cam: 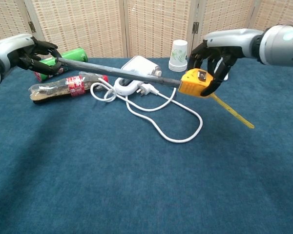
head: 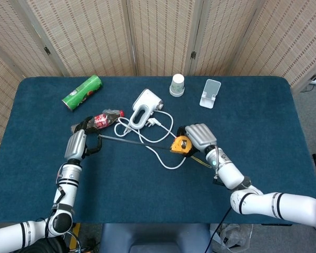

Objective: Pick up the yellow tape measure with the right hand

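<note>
Head view: right hand point(head: 199, 137) closed around the yellow tape measure point(head: 181, 145), held near the table's point(head: 263, 132) middle, just right of the white cable point(head: 166, 158) loop. Fingers mostly hidden under the hand's pale back. Dark blade point(head: 131, 141) drawn out leftward from the case to the left hand point(head: 79, 145), which pinches its end; the pinch itself hard to make out, covered by the hand's back. Thin yellow strip trailing off right of the case, partly hidden by the wrist. Beyond: white hair dryer point(head: 144, 105), crushed bottle point(head: 95, 122) lying flat, green can point(head: 82, 92) on its side, paper cup point(head: 177, 84), white phone stand point(head: 210, 93).

Chest view: right hand point(cam: 212, 56) gripping the tape measure point(cam: 195, 83) from above, dark fingers point(cam: 210, 85) wrapped over the case, lifted off the cloth. Blade point(cam: 117, 72) stretched across above the bottle point(cam: 63, 87) and the dryer point(cam: 136, 73) to the left hand point(cam: 34, 53), closed on its tip; that hand's arm cut off at the frame edge. Yellow strip point(cam: 234, 114) slanting down rightward. Can point(cam: 73, 56) partly hidden behind the left hand. Cable point(cam: 171, 126) looped on the table point(cam: 136, 185). Cup point(cam: 179, 54) at the back; phone stand mostly covered by the right hand.
</note>
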Robot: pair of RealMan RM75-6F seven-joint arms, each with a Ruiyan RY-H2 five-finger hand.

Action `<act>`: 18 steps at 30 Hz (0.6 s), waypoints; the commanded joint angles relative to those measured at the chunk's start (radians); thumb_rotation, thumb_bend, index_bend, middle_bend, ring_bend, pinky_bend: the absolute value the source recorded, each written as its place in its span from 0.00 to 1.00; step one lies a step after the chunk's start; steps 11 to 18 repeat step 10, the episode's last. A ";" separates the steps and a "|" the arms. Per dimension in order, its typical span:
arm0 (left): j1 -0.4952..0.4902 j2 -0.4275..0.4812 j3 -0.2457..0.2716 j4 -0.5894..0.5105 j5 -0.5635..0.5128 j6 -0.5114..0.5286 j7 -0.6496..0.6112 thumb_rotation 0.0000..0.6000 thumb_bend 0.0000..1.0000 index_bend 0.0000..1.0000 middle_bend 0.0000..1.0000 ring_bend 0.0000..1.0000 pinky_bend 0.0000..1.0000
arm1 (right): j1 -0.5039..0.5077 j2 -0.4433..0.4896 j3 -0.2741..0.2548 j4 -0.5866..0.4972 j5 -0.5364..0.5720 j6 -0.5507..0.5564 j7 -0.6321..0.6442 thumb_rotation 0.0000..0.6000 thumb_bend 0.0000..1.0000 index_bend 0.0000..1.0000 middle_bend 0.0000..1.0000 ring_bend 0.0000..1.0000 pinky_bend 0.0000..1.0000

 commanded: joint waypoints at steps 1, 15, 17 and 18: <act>0.019 0.041 -0.003 -0.004 -0.003 -0.021 -0.027 1.00 0.54 0.65 0.09 0.00 0.00 | -0.037 0.038 -0.018 -0.023 -0.044 0.012 0.031 1.00 0.06 0.58 0.51 0.50 0.28; 0.065 0.122 -0.005 0.048 -0.012 -0.060 -0.113 1.00 0.54 0.64 0.09 0.00 0.00 | -0.132 0.130 -0.048 -0.036 -0.154 0.012 0.135 1.00 0.06 0.58 0.51 0.51 0.28; 0.065 0.122 -0.005 0.048 -0.012 -0.060 -0.113 1.00 0.54 0.64 0.09 0.00 0.00 | -0.132 0.130 -0.048 -0.036 -0.154 0.012 0.135 1.00 0.06 0.58 0.51 0.51 0.28; 0.065 0.122 -0.005 0.048 -0.012 -0.060 -0.113 1.00 0.54 0.64 0.09 0.00 0.00 | -0.132 0.130 -0.048 -0.036 -0.154 0.012 0.135 1.00 0.06 0.58 0.51 0.51 0.28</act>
